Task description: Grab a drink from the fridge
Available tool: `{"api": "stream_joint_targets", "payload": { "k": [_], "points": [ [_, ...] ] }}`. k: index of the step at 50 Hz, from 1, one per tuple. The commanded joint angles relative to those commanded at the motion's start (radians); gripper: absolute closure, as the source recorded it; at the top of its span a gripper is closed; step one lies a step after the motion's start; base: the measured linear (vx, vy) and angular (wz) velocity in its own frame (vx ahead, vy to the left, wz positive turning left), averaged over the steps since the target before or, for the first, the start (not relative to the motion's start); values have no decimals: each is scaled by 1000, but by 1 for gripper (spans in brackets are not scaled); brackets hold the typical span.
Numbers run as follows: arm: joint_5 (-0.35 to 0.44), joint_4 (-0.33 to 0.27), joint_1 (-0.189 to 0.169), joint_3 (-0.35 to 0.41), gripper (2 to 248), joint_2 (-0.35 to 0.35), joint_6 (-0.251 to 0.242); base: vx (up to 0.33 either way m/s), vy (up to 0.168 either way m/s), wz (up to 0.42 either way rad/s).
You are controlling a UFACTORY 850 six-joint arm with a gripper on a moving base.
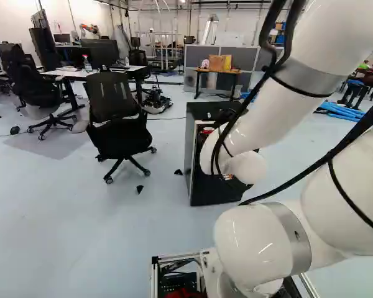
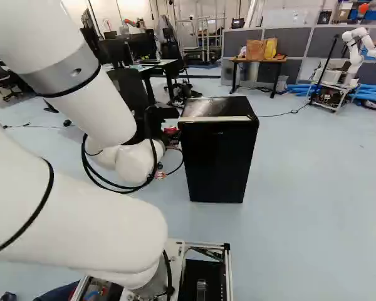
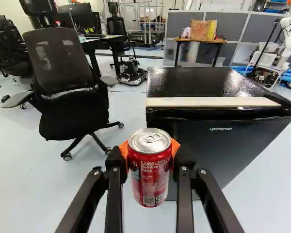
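A red can (image 3: 149, 170) was held upright in the air by the black gripper (image 2: 170, 133), pinched from both sides between two fingers with orange pads (image 3: 123, 149). In the wrist view, the can was seen across the front edge of the black fridge (image 3: 223, 145) nearest the black chair (image 3: 70, 82). A gap was left between that chair and the fridge. Behind the fridge, a brown bag (image 2: 255, 50) and a yellow bag (image 2: 271, 49) were set side by side on a wooden table (image 2: 241, 60), the yellow one nearer the table's right end.
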Motion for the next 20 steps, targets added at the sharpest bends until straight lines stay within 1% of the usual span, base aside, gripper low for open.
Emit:
{"api": "stream_joint_targets", "payload": {
  "k": [20],
  "points": [
    [0,0,0,0,150,0,0,0,0,0]
  ]
}}
